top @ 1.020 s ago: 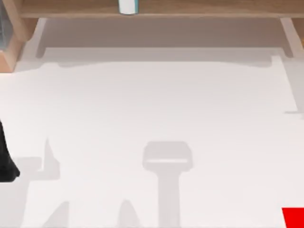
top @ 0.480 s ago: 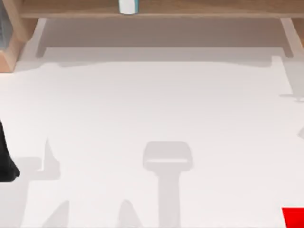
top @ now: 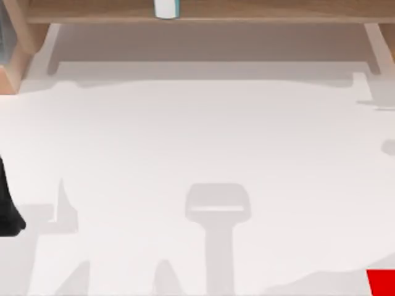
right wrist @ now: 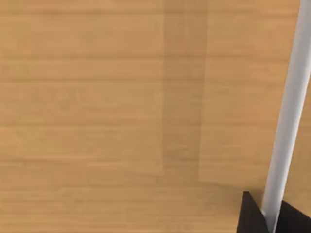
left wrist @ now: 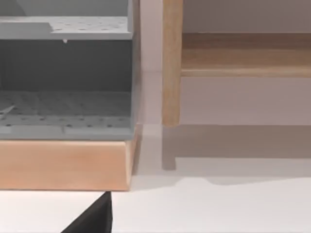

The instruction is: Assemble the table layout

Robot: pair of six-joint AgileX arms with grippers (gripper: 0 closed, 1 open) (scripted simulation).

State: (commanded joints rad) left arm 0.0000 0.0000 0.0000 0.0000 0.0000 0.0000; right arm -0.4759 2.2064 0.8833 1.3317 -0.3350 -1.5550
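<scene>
From above, I see the white surface [top: 203,135] taking nearly the whole picture, from the 6 o'clock edge up to the light wooden shelf frame [top: 247,12] that runs along 12 o'clock. The middle of the surface is wide and bare, with only grey shadows lying on it toward 6 o'clock, so there is much open room there. On the shelf board at about 12 o'clock stands a small white cylinder [top: 165,8], cut by the picture edge. At 9 o'clock, low on the left edge, a black part of my left arm [top: 7,209] comes into view. A red object [top: 381,282] sits in the corner at about 4 o'clock, cut by the edges. In the left wrist view, a grey perforated box [left wrist: 65,77] rests on a wooden base [left wrist: 65,162], just beside an upright wooden post [left wrist: 171,63] of the shelf frame; a black tip of the left tool [left wrist: 95,218] shows above the white surface, and I cannot tell if it is released or clenched. In the right wrist view, a wood panel [right wrist: 121,111] is close in front, and the dark tips of the right tool [right wrist: 265,216] sit on both sides of a thin white rod [right wrist: 289,116], though I cannot tell if they clench it.
</scene>
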